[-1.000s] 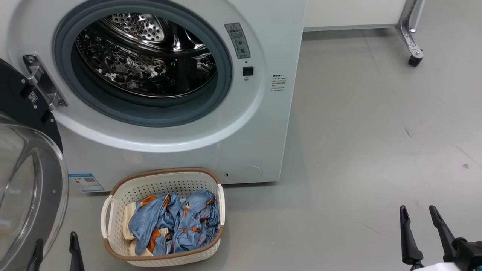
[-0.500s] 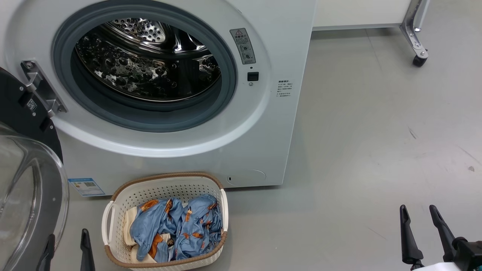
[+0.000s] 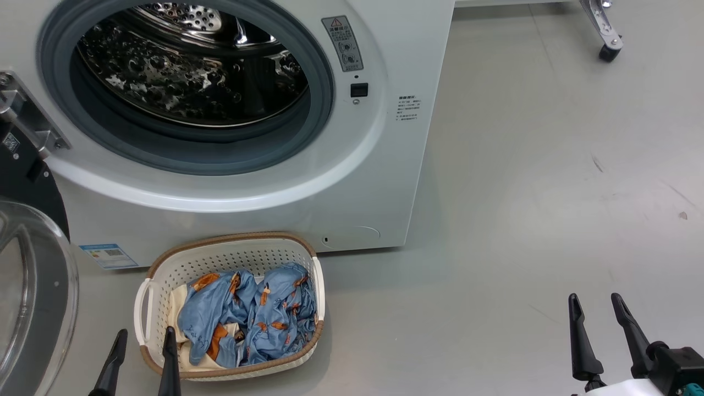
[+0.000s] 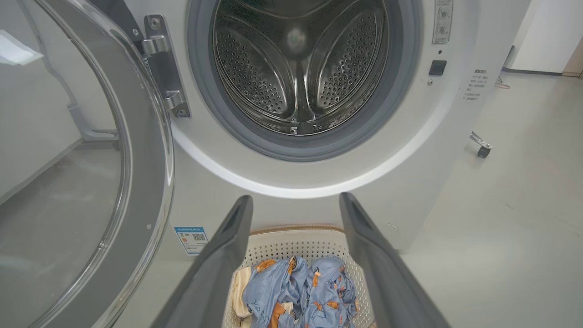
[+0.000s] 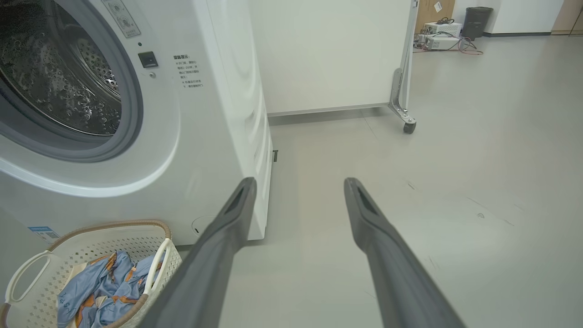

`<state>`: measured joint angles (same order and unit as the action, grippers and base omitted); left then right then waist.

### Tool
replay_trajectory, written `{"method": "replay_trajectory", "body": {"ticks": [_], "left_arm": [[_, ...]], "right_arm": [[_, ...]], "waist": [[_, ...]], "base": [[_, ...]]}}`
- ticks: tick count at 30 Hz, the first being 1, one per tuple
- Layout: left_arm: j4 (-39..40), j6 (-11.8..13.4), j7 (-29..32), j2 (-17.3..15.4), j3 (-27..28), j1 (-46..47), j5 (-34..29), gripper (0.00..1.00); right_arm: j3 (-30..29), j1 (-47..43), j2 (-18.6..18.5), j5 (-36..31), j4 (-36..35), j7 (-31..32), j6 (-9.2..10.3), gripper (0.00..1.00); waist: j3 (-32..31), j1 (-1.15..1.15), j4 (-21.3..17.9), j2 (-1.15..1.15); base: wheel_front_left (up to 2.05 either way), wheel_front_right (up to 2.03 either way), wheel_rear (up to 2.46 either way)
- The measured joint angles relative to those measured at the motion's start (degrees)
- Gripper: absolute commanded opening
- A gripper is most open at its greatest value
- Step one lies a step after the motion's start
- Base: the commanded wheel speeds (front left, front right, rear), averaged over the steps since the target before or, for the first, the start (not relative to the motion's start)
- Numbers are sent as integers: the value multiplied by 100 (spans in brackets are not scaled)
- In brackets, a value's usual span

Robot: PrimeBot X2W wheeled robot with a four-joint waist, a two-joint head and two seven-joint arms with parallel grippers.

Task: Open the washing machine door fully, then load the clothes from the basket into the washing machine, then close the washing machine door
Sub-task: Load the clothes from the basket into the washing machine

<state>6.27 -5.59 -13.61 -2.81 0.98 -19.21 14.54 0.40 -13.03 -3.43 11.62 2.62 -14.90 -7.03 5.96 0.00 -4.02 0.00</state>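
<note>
The round black-rimmed door with its bulging clear glass bowl (image 3: 38, 297) stands swung open at the left, cut off by the head view's edge. Cream cloth (image 3: 176, 305) lies mostly buried under the blue cartoon-printed clothes (image 3: 247, 316) in the cream-white perforated plastic basket (image 3: 231, 256) before the big white front-loading washing machine (image 3: 379, 165). The left gripper (image 3: 146, 331), fingers spread and empty, hovers at the basket's near left corner, one finger crossing its rim, contact unclear; the right gripper (image 3: 594, 297), also spread and empty, hangs well apart to the right.
</note>
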Motion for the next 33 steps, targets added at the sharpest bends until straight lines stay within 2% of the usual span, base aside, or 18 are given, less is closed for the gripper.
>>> {"method": "replay_trajectory", "body": {"ticks": [8, 11, 18, 24, 33], "left_arm": [[-568, -49, 792, -159, -299, 493, -256, 100], [-775, -51, 1055, -236, -240, 692, -226, 100], [-1131, -70, 1481, -433, 57, 1132, 88, 100], [-1467, -94, 1931, -905, 231, 1608, 176, 100], [-1923, -143, 2558, -1112, 203, 2575, 503, 100]], "right_arm": [[198, 144, 103, 9, -26, 0, 0, 100], [248, 238, 123, 43, -27, 0, 0, 100], [417, 403, 143, 49, -32, 0, 0, 100], [563, 667, 145, 105, -70, 0, 0, 100], [600, 1076, 145, 350, -264, 0, 3, 100]], "waist": [[504, 0, -203, 0], [716, 0, -316, 0], [1143, 0, -612, 0], [1596, 0, -943, 0], [2453, 1, -1358, 0]], "base": [[0, 0, 0], [0, 0, 0], [0, 0, 0], [0, 0, 0], [0, 0, 0]]}}
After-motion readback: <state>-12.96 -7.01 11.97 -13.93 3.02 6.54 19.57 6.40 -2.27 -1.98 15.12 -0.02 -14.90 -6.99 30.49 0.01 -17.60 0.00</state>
